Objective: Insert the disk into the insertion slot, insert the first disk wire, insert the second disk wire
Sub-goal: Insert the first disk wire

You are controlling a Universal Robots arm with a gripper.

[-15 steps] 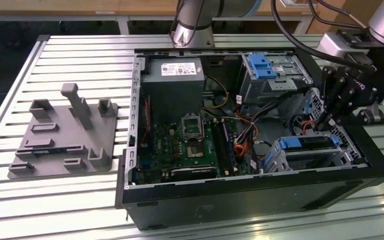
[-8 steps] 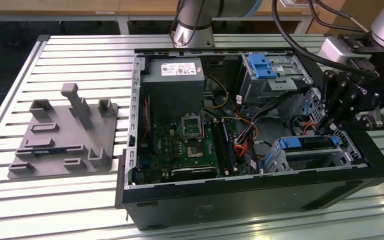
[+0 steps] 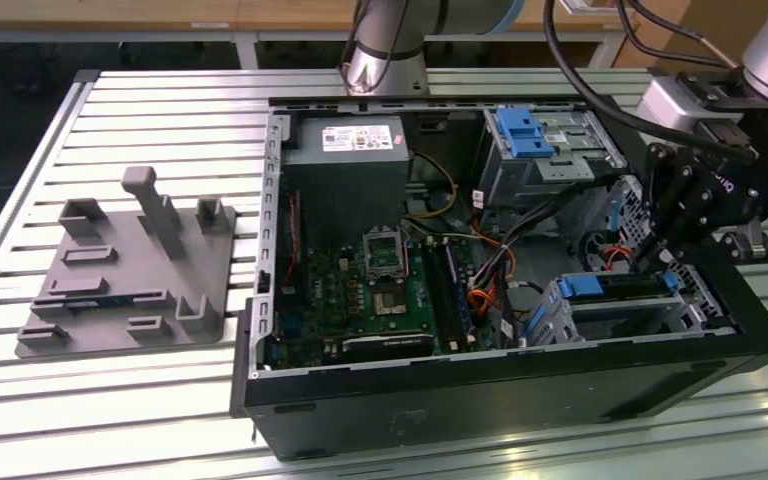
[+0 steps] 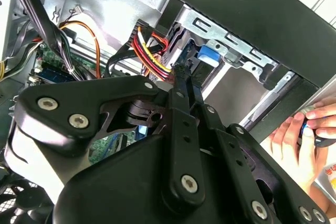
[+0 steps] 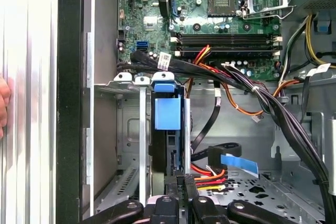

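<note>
The disk (image 3: pixel 578 288), with its bright blue carrier, sits inside the insertion slot (image 3: pixel 651 315), a low silver cage at the case's front corner. In the first wrist view the disk (image 5: pixel 168 114) stands between the slot's metal walls (image 5: pixel 128 129). My gripper (image 5: pixel 185 182) hangs just behind the disk's rear edge, its jaws pressed together on the black plug of a disk wire (image 5: pixel 210 174) with red, yellow and orange strands. The second wrist view shows the gripper (image 4: pixel 182 74) beside those strands (image 4: pixel 152 51) and the blue carrier tab (image 4: pixel 210 53). A flat black cable with a blue tag (image 5: pixel 239 163) lies loose nearby.
A taller grey bay with a blue latch (image 3: pixel 531 135), the motherboard (image 3: pixel 384 290) and cable bundles (image 5: pixel 283 114) crowd the case. A person's hand (image 4: pixel 304 129) rests outside the case wall. A grey fixture (image 3: pixel 131 270) stands on the slatted table at the exterior view's left.
</note>
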